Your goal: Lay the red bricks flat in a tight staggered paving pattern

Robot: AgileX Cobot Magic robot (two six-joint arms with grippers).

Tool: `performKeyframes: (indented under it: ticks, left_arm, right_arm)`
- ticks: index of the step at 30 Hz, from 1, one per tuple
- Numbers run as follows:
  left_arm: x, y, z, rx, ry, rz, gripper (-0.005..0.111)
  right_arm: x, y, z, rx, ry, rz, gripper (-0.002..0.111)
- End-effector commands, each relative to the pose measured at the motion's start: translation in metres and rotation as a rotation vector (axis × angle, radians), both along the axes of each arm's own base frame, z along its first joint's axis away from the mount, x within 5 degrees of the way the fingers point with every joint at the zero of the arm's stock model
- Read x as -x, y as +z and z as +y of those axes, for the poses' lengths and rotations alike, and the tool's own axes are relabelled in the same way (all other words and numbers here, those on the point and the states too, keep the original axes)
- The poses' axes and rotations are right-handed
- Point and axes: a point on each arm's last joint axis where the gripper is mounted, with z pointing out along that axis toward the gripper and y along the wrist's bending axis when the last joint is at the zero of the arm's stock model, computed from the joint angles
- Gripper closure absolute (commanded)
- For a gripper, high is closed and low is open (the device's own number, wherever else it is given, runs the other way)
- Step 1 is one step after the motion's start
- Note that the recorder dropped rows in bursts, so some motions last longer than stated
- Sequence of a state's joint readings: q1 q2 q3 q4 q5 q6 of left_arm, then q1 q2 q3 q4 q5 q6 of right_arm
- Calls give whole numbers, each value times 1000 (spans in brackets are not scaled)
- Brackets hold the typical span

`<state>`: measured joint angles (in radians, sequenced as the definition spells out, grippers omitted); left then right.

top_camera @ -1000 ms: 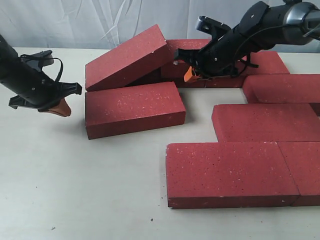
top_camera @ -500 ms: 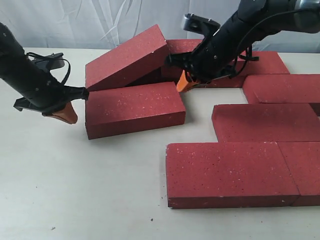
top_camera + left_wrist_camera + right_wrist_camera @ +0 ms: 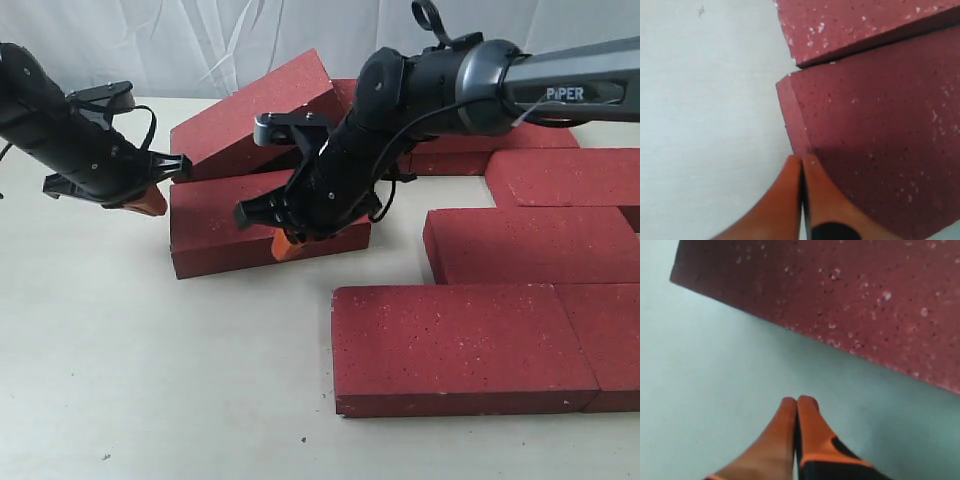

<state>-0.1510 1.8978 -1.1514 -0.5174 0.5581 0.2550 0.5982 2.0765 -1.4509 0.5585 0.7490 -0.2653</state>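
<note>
Left wrist view: left tool [image 3: 801,162], tips together, is just beside red brick [image 3: 880,150] edge.

We view the whole table [image 3: 130,380] obliquely from above; both wrist cameras (very close) look down at red bricks [image 3: 880,150] there.

Nine-ish dark-red rectangular paver bricks [image 3: 470,350], rough matte with white speckles: right side paved, left two loose.
The front flat brick [image 3: 455,340] butted end-to-end against the edge brick [image 3: 612,340]. The middle-row brick [image 3: 530,240] lay flat behind them, touching and staggered. The third-row brick [image 3: 570,172] sat flat behind that, offset again. The rear bricks [image 3: 540,135] were mostly hidden. The loose flat brick [image 3: 215,225] lay left of the rows, apart and slightly skewed. The tilted brick [image 3: 245,110] sat just behind it, right end raised; its prop was hidden.
</note>
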Motion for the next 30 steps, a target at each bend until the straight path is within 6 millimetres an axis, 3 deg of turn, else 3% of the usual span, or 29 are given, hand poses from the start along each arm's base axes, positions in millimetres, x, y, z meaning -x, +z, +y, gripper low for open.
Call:
performKeyframes:
  ticks: [1,7,14,22,30]
  left_arm:
    - [-1,1,1,-41,-22,-26,107]
    - [-4,-6,8,-55,10,-12,107]
    - [-6,-34,5,-29,51,65,107]
    - [-20,-19,11,-48,29,25,107]
    - [-35,0,27,-47,44,5,107]
  right_arm:
    - [-9,-10,3,-31,-99,-35,109]
    - [-17,-7,5,-68,-165,-91,109]
    - [-12,-8,5,-54,-135,-45,109]
    - [13,-11,15,-10,50,54,109]
    - [23,-11,41,-36,53,-56,109]
